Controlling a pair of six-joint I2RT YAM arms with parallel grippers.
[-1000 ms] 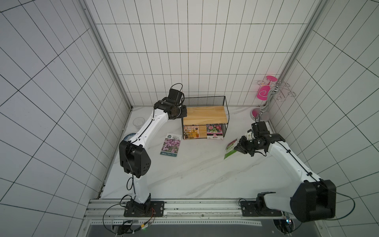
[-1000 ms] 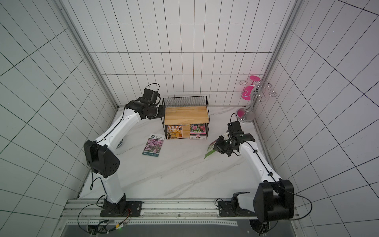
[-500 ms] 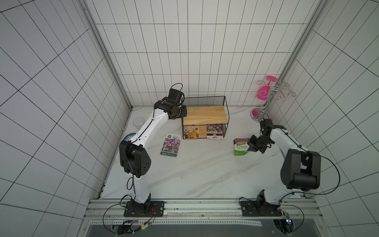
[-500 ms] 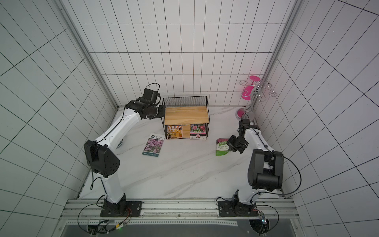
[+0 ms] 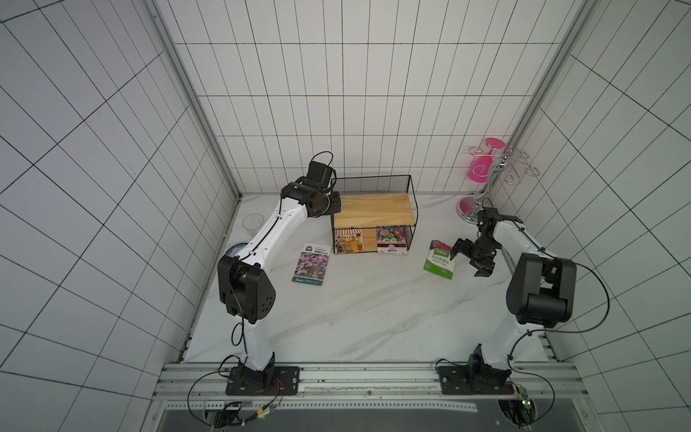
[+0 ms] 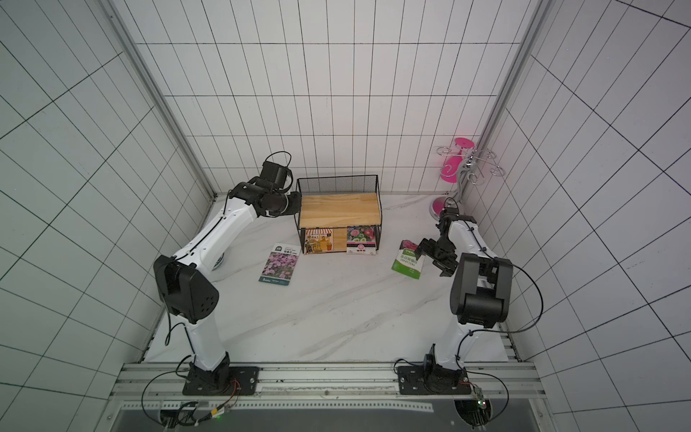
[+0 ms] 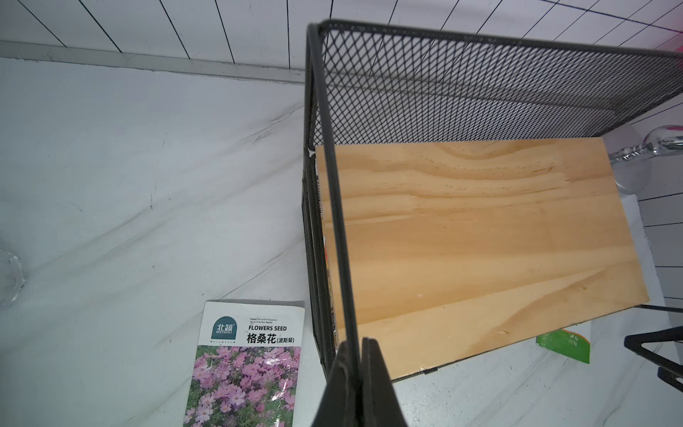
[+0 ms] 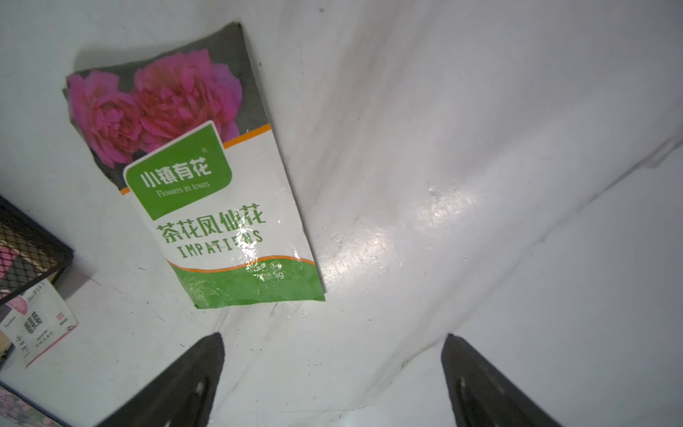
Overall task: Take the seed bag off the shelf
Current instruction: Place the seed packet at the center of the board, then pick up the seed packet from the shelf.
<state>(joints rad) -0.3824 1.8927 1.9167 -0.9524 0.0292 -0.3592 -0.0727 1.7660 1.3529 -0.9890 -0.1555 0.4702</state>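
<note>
The seed bag [image 8: 199, 177] lies flat on the table [image 8: 480, 185], face up, ahead of the right gripper [image 8: 332, 337] and off to one finger's side, not between the fingers. Its long axis runs away from the jaws: the green bottom edge is nearest the fingertips and the pink-flower end points away. Those jaws are spread wide and hold nothing. In both top views one finger overlaps the bag's edge [image 5: 440, 260]; whether they touch I cannot tell. Glare blurs part of the bag's printed word.

The left gripper [image 7: 357, 342] is pinched closed on the top side wire of the shelf [image 7: 480, 229]. Beyond its jaws the top board hides most of the lower tier, where two packets [image 5: 348, 241] lean, partly covered. Only a green corner of the bag shows there. A purple-flowered packet [image 7: 244, 362] lies beside these jaws, cut off by the frame
</note>
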